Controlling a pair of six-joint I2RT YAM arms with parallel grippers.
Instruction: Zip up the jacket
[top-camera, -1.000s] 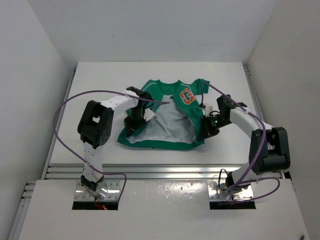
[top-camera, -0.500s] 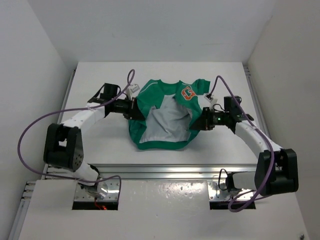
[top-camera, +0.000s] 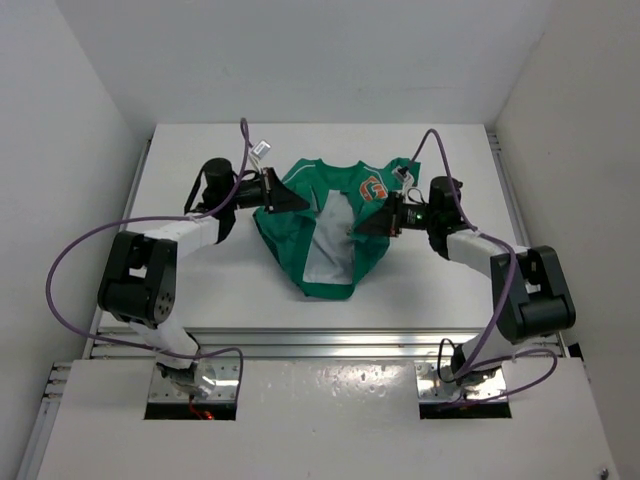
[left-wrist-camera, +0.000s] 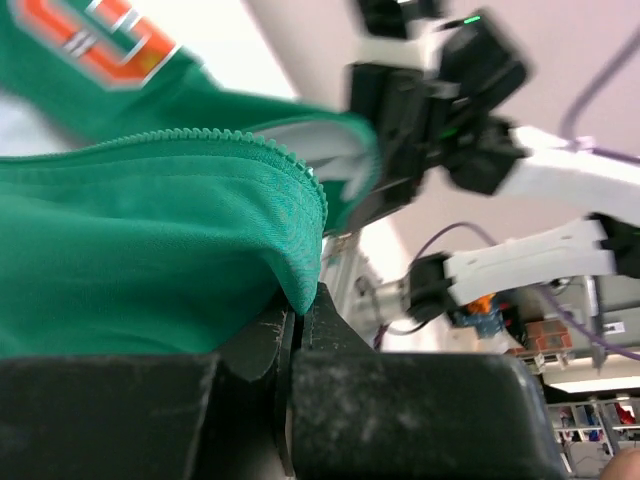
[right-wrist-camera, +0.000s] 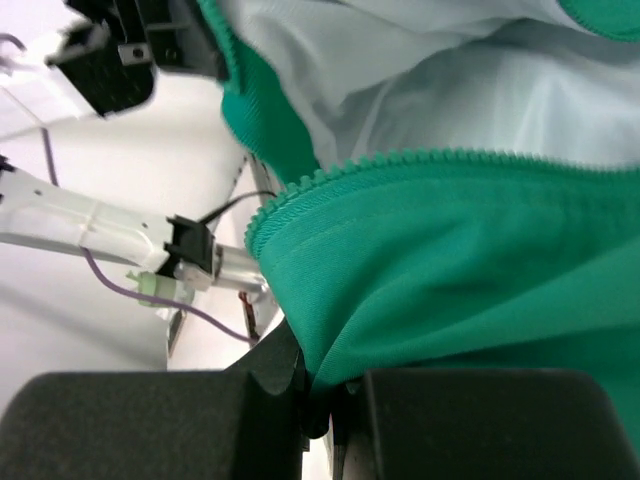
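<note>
Jacket (top-camera: 328, 245) at the middle of the counter (top-camera: 190, 290), nearer its far edge: front open, grey lining exposed, the two rows of zipper teeth apart. Left claw (top-camera: 272, 192) and right claw (top-camera: 370, 222) are each clamped on one front edge. Zipping is judged not yet begun.

- Orange capital "G" (top-camera: 375, 187), edged in white, on the chest of the green jacket (top-camera: 292, 225); clearly legible from the overhead view, on the front panel nearer the right arm.
- Same orange, white-edged letter at the upper left corner of the left wrist view, on green cloth; cut off by the frame edge and blurred, so not readable whole there.
- Nothing readable in the right wrist view.
- Distant background clutter in the left wrist view too small and blurred to read.
</note>
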